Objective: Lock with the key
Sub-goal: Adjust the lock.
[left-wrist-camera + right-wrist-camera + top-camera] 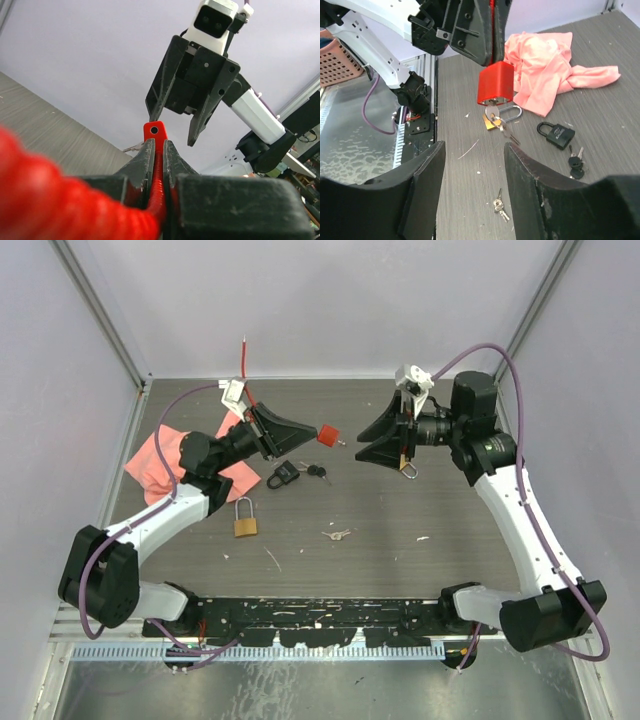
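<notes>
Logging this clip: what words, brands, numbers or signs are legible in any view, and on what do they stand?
None can be read in any view.
The red padlock: the side shown looks plain.
The black padlock: any marking on its body is too small to read.
The brass padlock: too small to read.

Cloth (158, 462) is lying at left rear of the table (450, 530). The left gripper (313, 434) is holding the raised padlock (327, 434) above mid-table, the right gripper (360, 444) facing it from the right, apart. Second padlock (283, 476) is lying just right of the cloth, keys (316, 472) beside it. Third padlock (245, 520) is sitting nearer the bases, loose keys (337, 535) to its right.
</notes>
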`<action>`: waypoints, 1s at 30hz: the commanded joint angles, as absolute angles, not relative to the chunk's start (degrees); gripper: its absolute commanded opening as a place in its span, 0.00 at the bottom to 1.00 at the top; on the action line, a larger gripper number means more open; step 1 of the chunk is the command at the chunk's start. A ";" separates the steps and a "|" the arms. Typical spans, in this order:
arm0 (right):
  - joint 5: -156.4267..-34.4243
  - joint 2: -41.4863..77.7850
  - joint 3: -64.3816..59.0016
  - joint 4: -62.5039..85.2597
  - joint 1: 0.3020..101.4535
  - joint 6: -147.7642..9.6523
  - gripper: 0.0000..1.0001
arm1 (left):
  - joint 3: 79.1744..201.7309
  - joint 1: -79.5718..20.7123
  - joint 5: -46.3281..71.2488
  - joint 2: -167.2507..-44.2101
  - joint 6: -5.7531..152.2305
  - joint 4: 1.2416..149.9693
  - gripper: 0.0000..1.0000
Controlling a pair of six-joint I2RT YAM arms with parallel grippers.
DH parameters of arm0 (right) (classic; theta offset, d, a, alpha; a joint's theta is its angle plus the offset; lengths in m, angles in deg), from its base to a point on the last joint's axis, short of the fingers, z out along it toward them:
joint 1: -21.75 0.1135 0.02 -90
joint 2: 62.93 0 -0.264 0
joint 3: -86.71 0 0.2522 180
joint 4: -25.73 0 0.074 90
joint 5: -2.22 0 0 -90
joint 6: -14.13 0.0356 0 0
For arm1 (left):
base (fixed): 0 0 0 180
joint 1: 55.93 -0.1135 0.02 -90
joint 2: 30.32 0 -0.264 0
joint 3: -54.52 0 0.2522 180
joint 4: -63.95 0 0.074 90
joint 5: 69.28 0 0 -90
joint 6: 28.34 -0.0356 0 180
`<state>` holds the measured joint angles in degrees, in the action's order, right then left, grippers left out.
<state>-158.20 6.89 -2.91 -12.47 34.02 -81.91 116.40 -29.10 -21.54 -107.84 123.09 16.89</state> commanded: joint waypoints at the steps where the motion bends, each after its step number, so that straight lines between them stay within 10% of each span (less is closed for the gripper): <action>1: -157.18 6.26 -1.07 2.18 36.07 -78.49 0.54 | 117.60 -29.22 -18.99 -105.82 124.78 11.78 0.00; 30: -152.21 9.31 -0.18 9.01 40.12 -76.66 0.32 | 118.08 -28.68 -19.20 -106.19 126.68 11.22 0.00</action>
